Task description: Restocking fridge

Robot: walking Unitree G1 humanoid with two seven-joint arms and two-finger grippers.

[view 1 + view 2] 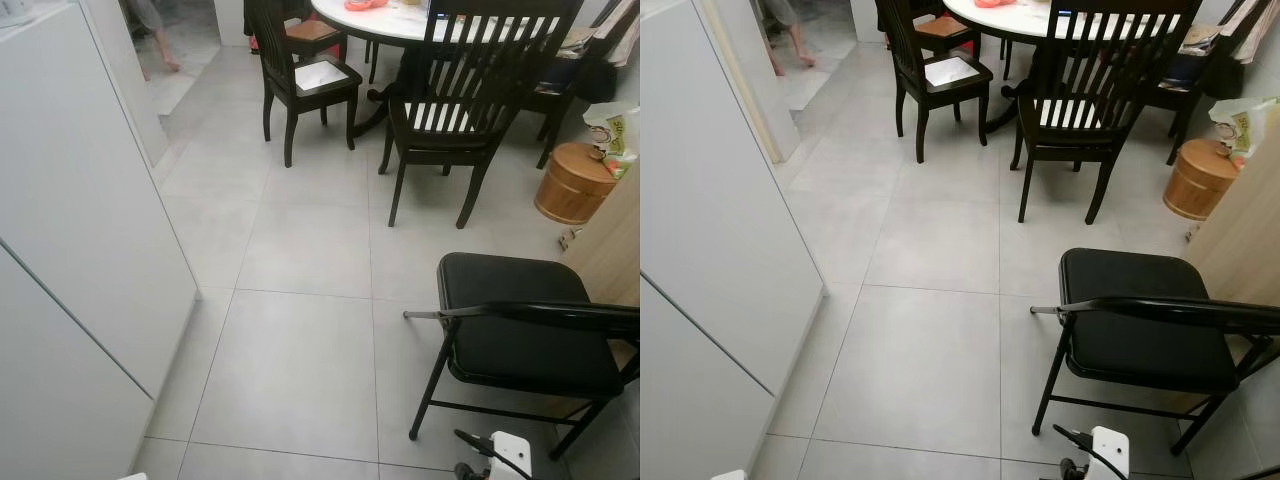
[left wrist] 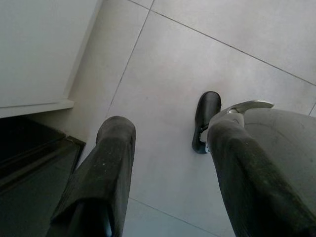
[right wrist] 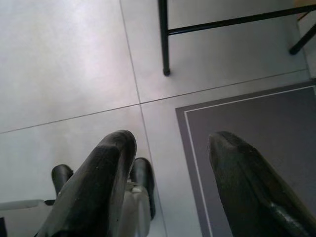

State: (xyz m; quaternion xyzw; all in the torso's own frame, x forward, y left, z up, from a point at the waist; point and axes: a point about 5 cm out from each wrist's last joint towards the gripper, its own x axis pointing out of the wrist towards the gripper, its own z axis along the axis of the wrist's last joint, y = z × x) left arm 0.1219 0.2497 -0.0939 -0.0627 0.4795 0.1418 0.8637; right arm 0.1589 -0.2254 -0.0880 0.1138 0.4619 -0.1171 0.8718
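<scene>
Looking down over a pale grey tiled floor [image 1: 300, 330], and there on the left is a cabinet [image 1: 80, 250]: a tall white body, plain and smooth, shut, with one thin dark seam slanting across its front between two side-by-side doors. Its long axis runs upright, and its near corner edge drops to the floor at the left. Its front faces right, toward the open floor.

On the near right stands a black folding chair [image 1: 520, 330], seat padded, thin metal legs on the tiles. Farther off, a round white surface [image 1: 400, 20] with dark wooden chairs [image 1: 450, 110] drawn up to it, and a wooden barrel-shaped bin [image 1: 572, 182] at the far right beside a pale wood panel.

Both arms hang low. The left gripper [image 2: 168, 177] points at the floor beside the cabinet's base, its two black fingers [image 2: 106, 173] spread well apart with nothing between them; a black finger of the right gripper shows over the tile below. The right gripper [image 3: 170, 182] likewise hangs with fingers [image 3: 98, 182] wide and empty, above a grey mat [image 3: 252, 128] with a pale border line, a chair leg just beyond.
</scene>
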